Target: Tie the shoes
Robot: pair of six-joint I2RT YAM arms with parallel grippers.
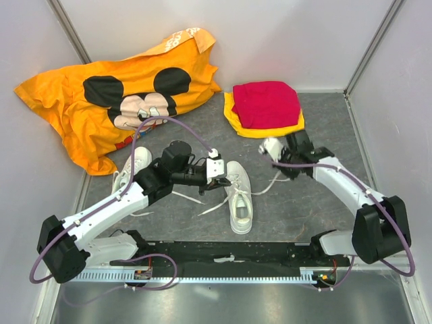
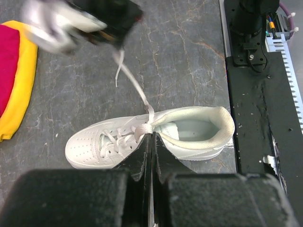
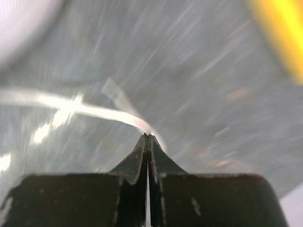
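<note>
One white sneaker [image 1: 240, 197] lies in the middle of the floor, toe away from the arms. The other sneaker [image 1: 132, 168] lies to the left, partly hidden under my left arm. My left gripper [image 1: 217, 183] is at the middle shoe's tongue. In the left wrist view the gripper [image 2: 151, 135] is shut and empty above the shoe, with a white lace [image 2: 143, 126] beyond its tips. That lace runs off towards my right gripper [image 2: 106, 28]. My right gripper [image 1: 281, 167] is shut on a lace [image 3: 109, 112], held just above the floor; the right wrist view [image 3: 148, 136] is blurred.
An orange cartoon-mouse shirt [image 1: 115, 94] lies at the back left. A folded red cloth on a yellow cloth [image 1: 266, 108] lies at the back, close behind my right gripper. White walls close in the sides and back. A black base rail [image 1: 229, 260] runs along the near edge.
</note>
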